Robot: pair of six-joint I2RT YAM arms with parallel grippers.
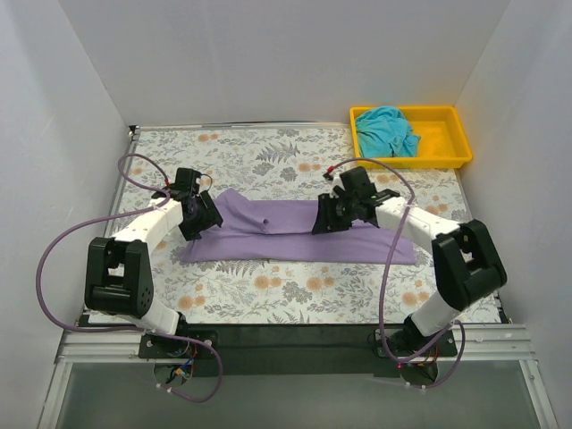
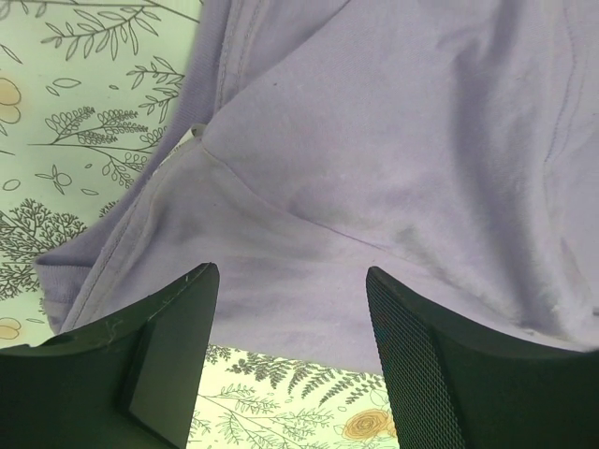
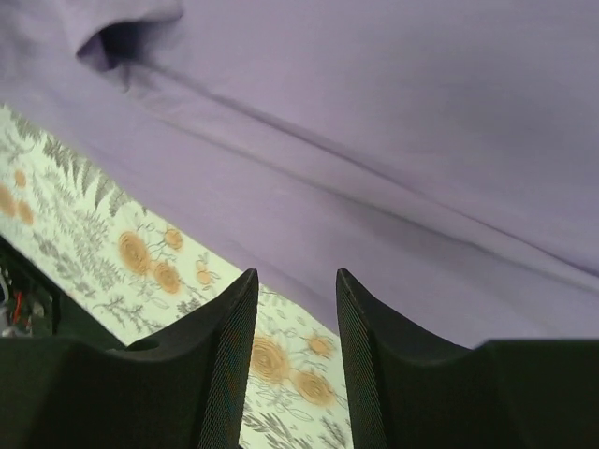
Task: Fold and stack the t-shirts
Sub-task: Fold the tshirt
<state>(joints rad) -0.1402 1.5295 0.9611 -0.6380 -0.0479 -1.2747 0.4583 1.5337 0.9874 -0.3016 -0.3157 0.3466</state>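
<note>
Leaning inward, we hold both arms low over the lavender t-shirt (image 1: 286,237), stretched left-to-right on the table (image 1: 268,288): left gripper (image 1: 204,220) at its left end, right gripper (image 1: 323,220) near its middle, both parted, seemingly empty.

Bright, even white light fills the overhead view, with no glare and only a thin soft shadow along the long lavender-purple cloth shirt (image 1: 295,237). In the wrist views the shirt reads dimmer and greyer. Below it, the black fingers (image 2: 440,374) of the left gripper (image 2: 292,276) and right gripper (image 3: 295,281) sit in shade, their mesh texture faint.
</note>
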